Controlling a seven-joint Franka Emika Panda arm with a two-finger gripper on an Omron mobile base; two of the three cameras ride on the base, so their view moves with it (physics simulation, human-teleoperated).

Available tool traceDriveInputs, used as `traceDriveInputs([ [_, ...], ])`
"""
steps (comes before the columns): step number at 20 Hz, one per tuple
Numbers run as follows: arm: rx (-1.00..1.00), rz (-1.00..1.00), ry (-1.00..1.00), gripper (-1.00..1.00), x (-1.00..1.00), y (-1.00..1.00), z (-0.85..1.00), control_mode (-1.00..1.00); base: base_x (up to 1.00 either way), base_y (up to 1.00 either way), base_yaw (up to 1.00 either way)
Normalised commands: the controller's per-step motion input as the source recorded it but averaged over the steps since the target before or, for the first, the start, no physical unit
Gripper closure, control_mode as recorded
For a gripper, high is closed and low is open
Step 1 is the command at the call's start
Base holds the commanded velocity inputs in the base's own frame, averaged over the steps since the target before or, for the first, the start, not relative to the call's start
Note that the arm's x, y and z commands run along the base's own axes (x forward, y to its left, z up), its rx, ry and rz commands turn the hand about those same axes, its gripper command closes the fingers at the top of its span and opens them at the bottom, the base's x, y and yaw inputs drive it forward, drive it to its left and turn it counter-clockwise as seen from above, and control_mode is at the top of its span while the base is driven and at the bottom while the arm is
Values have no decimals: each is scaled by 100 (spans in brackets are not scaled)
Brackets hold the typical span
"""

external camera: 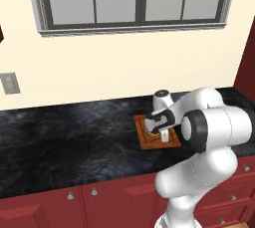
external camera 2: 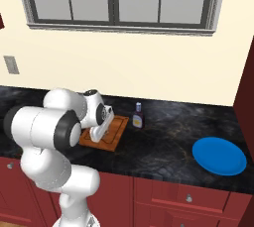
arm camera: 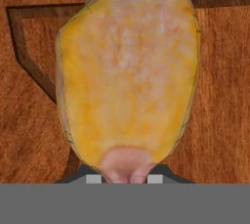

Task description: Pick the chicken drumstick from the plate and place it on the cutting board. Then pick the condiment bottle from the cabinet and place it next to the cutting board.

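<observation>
I've got the black counter [external camera 2: 163, 146] under the window, the cutting board [external camera: 144, 141] mid-counter, and the arm folded low over it. The plate [external camera 2: 219, 156] sits bare well off to the right of the board in the right base view, near the counter's front edge. The condiment bottle [external camera 2: 137, 115] is already standing on the counter just beside the board's far right corner, apart from it, upright.

Gripper [arm camera: 126, 175] is down over the board, shut on the chicken drumstick [arm camera: 128, 76]. In the hand view the drumstick runs straight out from the tips, long axis in line w/ the gripper, plump end away from me, narrow pink end pinched between the tips. Board grain and the groove corner sit right behind it, so it's over the board, inside the groove on one side at least.

My read: step one is at the release point; next is open and lift clear.

Can't tell if the drumstick is touching wood or hanging just above. From both base views the hand covers most of it; only a yellow sliver shows.
</observation>
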Motion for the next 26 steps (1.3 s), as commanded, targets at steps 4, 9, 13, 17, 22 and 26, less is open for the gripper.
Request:
traceDriveInputs([
  [4, 0, 0, 0, 100, 12, 0, -39, -100, 0, 0, 0],
  [9, 0, 0, 0, 100, 14, 0, -18, -100, 0, 0, 0],
  [13, 0, 0, 0, 100, 10, 0, -14, -100, 0, 0, 0],
  [17, 0, 0, 0, -100, 6, 0, -14, -100, 0, 0, 0],
  [22, 0, 0, 0, -100, 1, 0, -7, -100, 0, 0, 0],
  [26, 0, 0, -3, -100, -8, 0, 12, -100, 0, 0, 0],
])
